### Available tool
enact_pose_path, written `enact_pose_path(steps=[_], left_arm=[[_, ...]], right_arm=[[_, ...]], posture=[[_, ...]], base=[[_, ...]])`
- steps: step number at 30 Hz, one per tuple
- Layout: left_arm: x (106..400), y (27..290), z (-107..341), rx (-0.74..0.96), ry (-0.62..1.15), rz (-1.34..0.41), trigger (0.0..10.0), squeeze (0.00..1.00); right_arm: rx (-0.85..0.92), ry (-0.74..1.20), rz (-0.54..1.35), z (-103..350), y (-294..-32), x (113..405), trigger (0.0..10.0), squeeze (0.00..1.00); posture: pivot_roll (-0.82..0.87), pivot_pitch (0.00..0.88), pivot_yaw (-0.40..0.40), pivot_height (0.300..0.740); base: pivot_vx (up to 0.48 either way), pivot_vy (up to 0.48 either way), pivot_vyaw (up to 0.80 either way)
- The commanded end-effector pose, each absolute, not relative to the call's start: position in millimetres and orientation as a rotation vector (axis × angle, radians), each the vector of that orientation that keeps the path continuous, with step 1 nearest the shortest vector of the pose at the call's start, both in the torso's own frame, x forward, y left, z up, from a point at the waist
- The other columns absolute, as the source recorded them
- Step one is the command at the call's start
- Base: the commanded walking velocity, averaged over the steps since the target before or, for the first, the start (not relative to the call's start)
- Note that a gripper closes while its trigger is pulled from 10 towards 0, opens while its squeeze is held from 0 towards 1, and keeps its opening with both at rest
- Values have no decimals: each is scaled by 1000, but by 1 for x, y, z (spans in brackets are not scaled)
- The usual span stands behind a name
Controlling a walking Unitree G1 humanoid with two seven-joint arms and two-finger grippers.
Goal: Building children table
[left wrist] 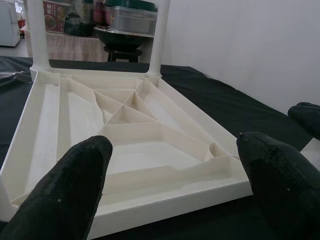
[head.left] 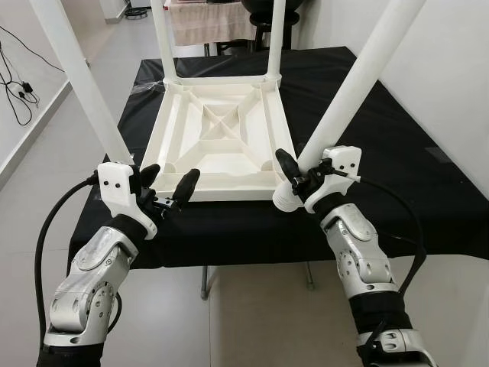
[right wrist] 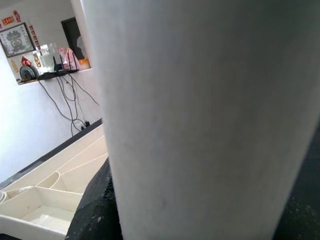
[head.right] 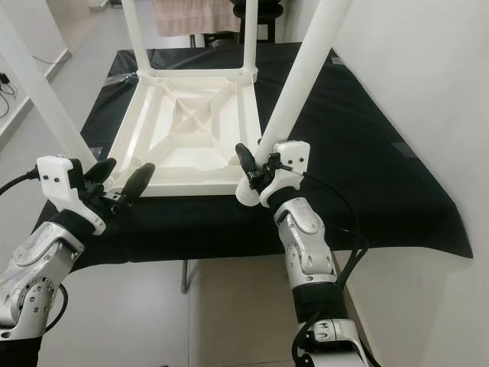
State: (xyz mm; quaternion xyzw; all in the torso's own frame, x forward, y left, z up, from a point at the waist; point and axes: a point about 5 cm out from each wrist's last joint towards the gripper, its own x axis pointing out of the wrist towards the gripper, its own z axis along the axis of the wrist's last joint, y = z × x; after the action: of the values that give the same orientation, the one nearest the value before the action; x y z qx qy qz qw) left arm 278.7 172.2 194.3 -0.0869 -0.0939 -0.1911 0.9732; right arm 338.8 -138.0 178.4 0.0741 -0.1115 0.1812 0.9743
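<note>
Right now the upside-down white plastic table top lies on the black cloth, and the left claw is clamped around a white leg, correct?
Not quite. The right claw clamps the white plastic table leg; the left claw is open and empty, as the left eye view shows. The upside-down white plastic table top does lie on the black cloth.

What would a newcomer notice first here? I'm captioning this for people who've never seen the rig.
A white tabletop lies upside down on a black-covered table, with legs already standing at three of its corners. The right gripper grips a fourth white leg near the last corner, while the left gripper hovers open at the near edge.
</note>
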Motion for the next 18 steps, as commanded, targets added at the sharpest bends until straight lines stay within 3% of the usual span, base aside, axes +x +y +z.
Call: enact_pose_path(steps=[1,18], left_arm=[[280,173,194,-179,-192,-382,10000,0],[279,172,195,-174,-192,-385,10000,0]], right_arm=[[170,-239,369,179,-136,339,10000,0],[171,-243,369,180,-137,340,10000,0]], posture=[[0,55,16,740],[-1,59,14,740]], base=[[0,0,0],[0,0,0]])
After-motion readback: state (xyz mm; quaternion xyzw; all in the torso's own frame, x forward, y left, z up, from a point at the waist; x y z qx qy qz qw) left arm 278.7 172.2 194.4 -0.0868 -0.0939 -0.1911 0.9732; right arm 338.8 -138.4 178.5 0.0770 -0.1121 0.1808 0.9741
